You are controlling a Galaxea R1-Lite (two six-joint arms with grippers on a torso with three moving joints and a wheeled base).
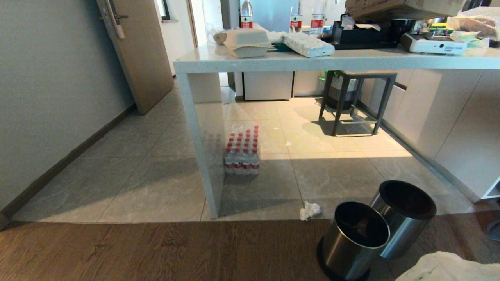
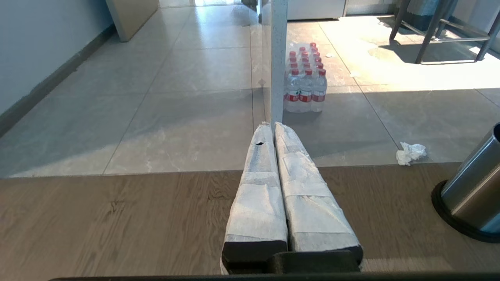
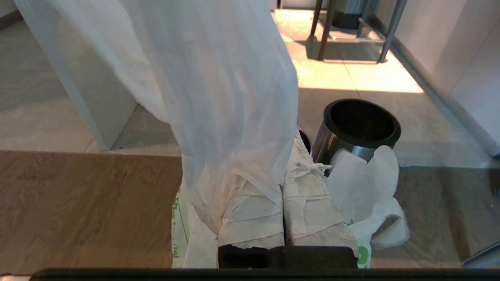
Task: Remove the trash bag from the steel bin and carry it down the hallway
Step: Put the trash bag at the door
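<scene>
Two steel bins stand side by side on the floor at the lower right, the nearer one point(image 1: 353, 238) and the farther one point(image 1: 406, 216), both empty of any bag. The white trash bag point(image 3: 218, 78) with green print hangs from my right gripper point(image 3: 287, 156), which is shut on it. Thin plastic drapes over the taped fingers and hides one tip. A corner of the bag point(image 1: 445, 267) shows at the head view's bottom right. In the right wrist view the farther bin point(image 3: 361, 125) lies just beyond the bag. My left gripper point(image 2: 273, 125) is shut and empty above the wood floor.
The white counter's leg panel point(image 1: 203, 128) stands ahead, with a shrink-wrapped bottle pack point(image 1: 242, 152) beside it. A crumpled tissue point(image 1: 309, 210) lies near the bins. A stool point(image 1: 357, 101) is under the counter. The tiled hallway point(image 1: 117, 148) runs along the left wall to a wooden door point(image 1: 136, 50).
</scene>
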